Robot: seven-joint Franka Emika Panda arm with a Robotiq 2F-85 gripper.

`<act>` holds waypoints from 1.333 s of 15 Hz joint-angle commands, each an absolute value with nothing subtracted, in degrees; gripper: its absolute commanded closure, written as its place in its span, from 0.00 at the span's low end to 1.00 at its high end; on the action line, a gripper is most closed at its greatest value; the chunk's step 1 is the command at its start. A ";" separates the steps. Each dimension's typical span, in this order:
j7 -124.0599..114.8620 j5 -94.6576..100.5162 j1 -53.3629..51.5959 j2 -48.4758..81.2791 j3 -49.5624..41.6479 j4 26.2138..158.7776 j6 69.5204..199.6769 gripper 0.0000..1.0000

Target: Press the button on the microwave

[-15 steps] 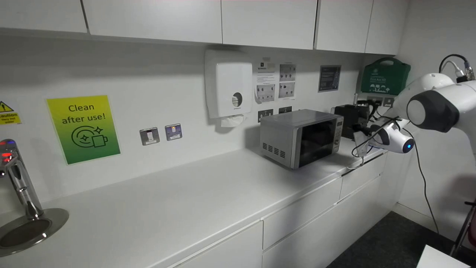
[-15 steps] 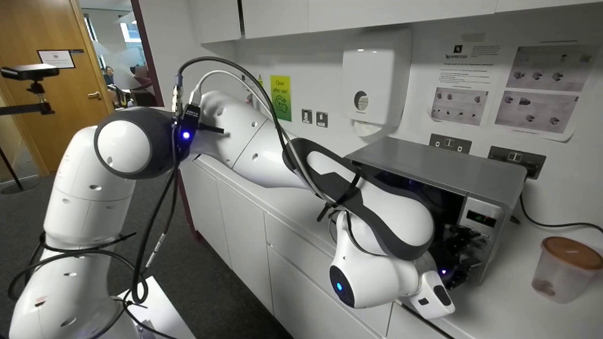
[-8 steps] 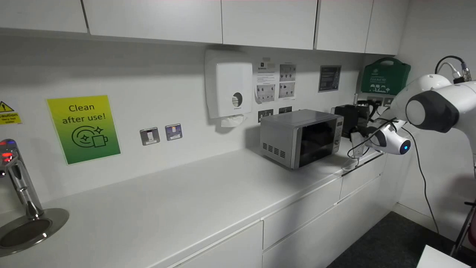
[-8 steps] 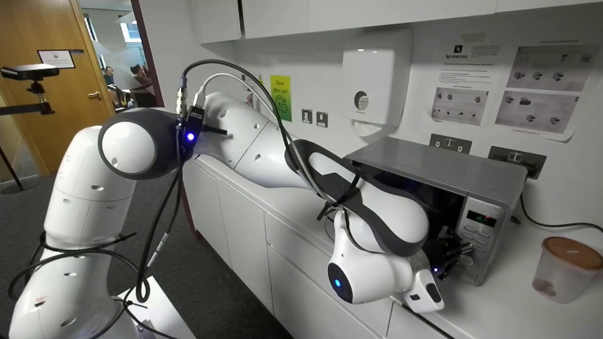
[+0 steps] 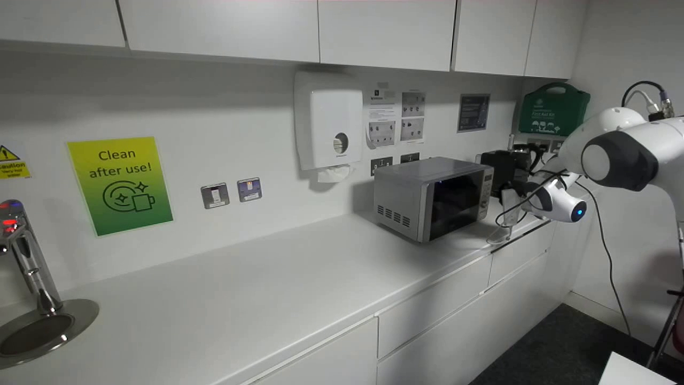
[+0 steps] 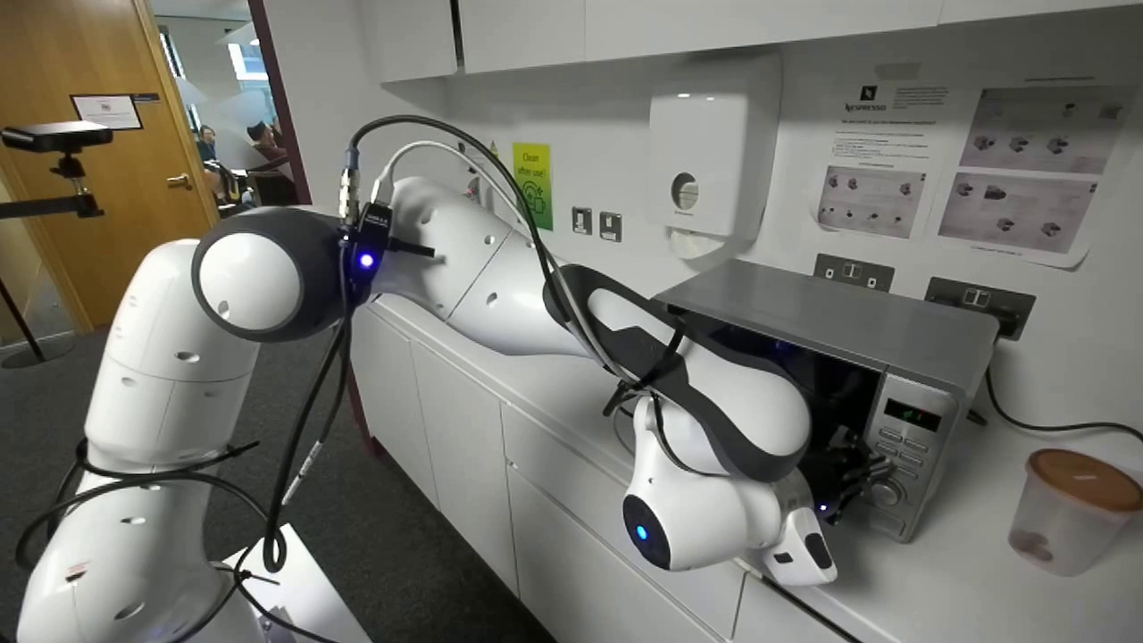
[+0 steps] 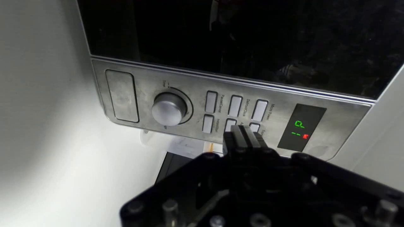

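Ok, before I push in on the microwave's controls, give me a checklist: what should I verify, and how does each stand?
1. Gripper shut for pressing: ok, fingertips together, nothing seen between them.
2. Microwave powered: ok, its display is lit.
3. Door closed: ok, it looks flush with the front.
4. Aim settled: cannot tell; in the wrist view the fingertips partly cover two buttons, so which would be hit is unclear.
5. Contact made: cannot tell, since no view shows whether there is a gap.
6. Tub out of the way: ok, it stands apart from the gripper.
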State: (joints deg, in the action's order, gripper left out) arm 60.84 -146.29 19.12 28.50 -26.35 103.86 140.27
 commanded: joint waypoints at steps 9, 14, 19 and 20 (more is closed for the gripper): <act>58.29 -145.95 19.52 32.19 -25.98 98.27 142.35 1.00; 58.52 -146.13 19.38 32.87 -25.95 97.43 142.48 1.00; 58.91 -146.53 19.13 33.56 -25.86 96.19 142.99 1.00; 58.95 -146.55 19.07 33.56 -25.84 96.09 143.07 1.00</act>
